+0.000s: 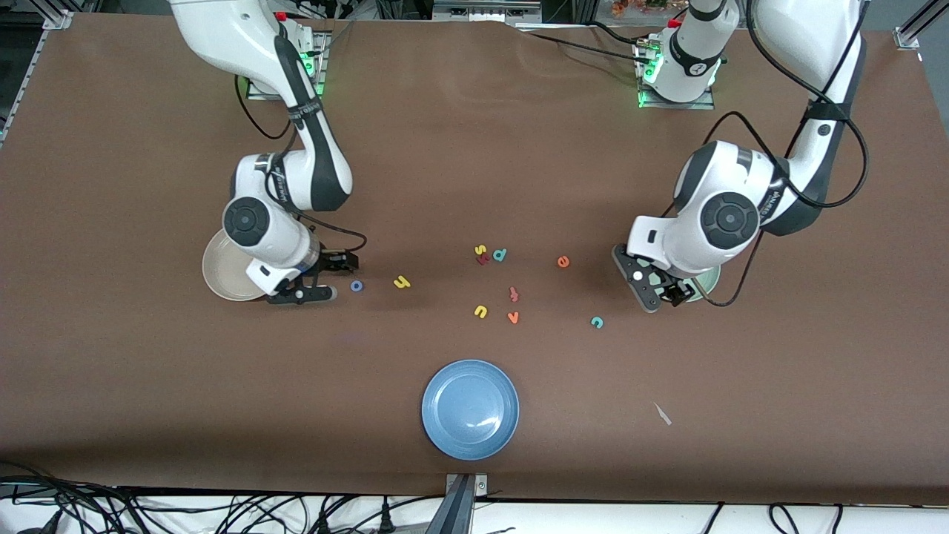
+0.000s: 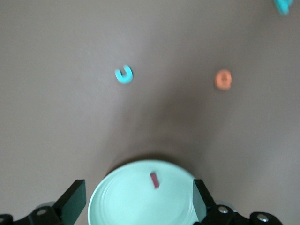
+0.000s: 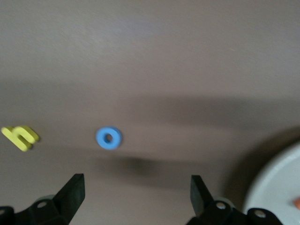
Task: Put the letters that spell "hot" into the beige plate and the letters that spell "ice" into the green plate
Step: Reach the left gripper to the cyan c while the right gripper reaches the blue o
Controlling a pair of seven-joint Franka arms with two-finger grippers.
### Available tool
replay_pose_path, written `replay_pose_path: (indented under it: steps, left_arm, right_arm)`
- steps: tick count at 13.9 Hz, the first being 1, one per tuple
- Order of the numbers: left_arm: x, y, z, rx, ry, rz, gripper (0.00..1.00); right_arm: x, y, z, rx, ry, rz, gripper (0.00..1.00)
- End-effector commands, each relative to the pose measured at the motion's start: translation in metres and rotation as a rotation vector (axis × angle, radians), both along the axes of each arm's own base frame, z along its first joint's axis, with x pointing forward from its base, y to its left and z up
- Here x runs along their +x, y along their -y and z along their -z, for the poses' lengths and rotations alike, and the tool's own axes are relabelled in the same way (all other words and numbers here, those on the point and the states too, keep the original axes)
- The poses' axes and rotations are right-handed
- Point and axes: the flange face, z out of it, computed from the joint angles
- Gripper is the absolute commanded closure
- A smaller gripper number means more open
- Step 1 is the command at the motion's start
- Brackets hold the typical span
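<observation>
- A brown table (image 1: 474,148) is seen, with both arm bases bolted along one edge and cables trailing off the edge nearest the front camera.
- The right gripper (image 1: 320,276) is held with its jaws spread wide and nothing between them, at the rim of the beige plate (image 1: 222,278); a speck of orange is glimpsed on that plate in the right wrist view.
- The blue o (image 1: 356,285) and yellow h (image 1: 402,282) are left on the table just beside that gripper.
- The left gripper (image 1: 662,293) is parted and empty over the green plate (image 2: 140,201), where the dark red i (image 2: 154,180) is laid.
- The teal c (image 1: 597,322) and orange e (image 1: 563,261) are lying on the table.
- A blue plate (image 1: 470,409) is set nearest the front camera.
</observation>
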Motion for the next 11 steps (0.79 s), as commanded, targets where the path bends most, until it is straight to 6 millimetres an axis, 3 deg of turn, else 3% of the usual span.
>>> replay_pose_path:
  steps: [1,4,6,7,9,11]
  left_arm:
    - [0.007,0.035,0.000,0.006,0.024,-0.230,0.00]
    - [0.008,0.042,0.001,0.029,0.038,-0.485,0.00]
    - [0.009,0.040,0.010,0.043,0.033,-0.487,0.00]
    - [0.013,0.032,0.029,0.045,0.009,-0.505,0.00]
    - [0.044,0.018,0.040,0.022,0.024,-0.541,0.00]
    - [0.053,0.018,0.052,-0.013,-0.006,-0.588,0.00]
  right_arm:
    - [0.019,-0.014,0.017,0.005,0.012,0.014,0.00]
    - [0.026,-0.019,0.027,-0.006,0.019,0.001,0.00]
    - [0.028,-0.027,0.035,0.009,0.014,0.007,0.01]
    - [0.027,-0.027,0.038,0.031,0.006,0.022,0.01]
    - [0.028,-0.029,0.042,0.030,0.005,0.022,0.06]
    - [0.028,-0.030,0.043,0.030,0.001,0.020,0.11]
